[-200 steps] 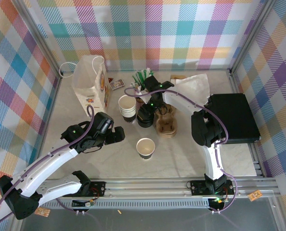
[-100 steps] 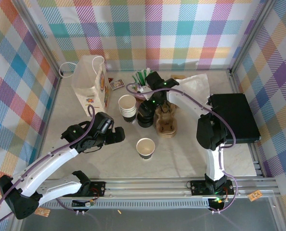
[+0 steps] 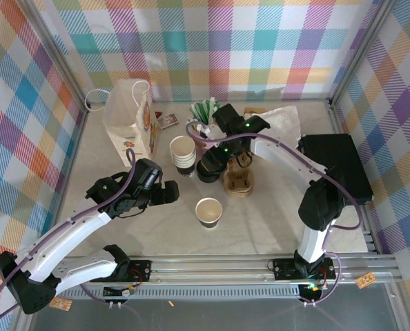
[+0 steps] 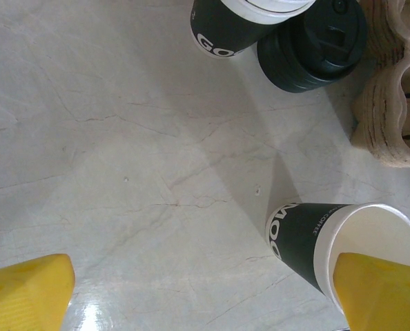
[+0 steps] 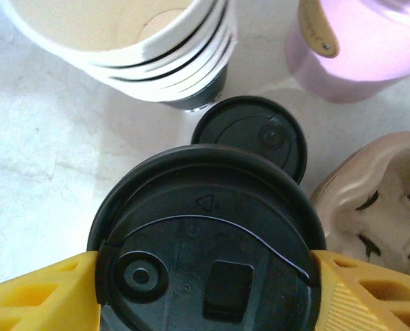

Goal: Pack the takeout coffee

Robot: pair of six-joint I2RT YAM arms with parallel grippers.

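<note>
Keep the black lid [image 5: 205, 227] level in the right claw [image 5: 205, 276] clamping its rim; lift clear of the lid stack [image 5: 250, 134], far-centre on the bench [image 3: 274, 221]; centre above the lidless paper cup [image 3: 208, 212], near-centre; steady with the wide-open left claw [image 3: 169, 194] just left.

Left tool [image 4: 205, 293] spread wide; right tool [image 5: 205, 293] pinches black lid [image 5: 205, 221].

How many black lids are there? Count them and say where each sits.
2. One black lid is gripped in the right pincer; a second lid lies below it, beside the stack of cups. More may be stacked hidden under that one.
</note>
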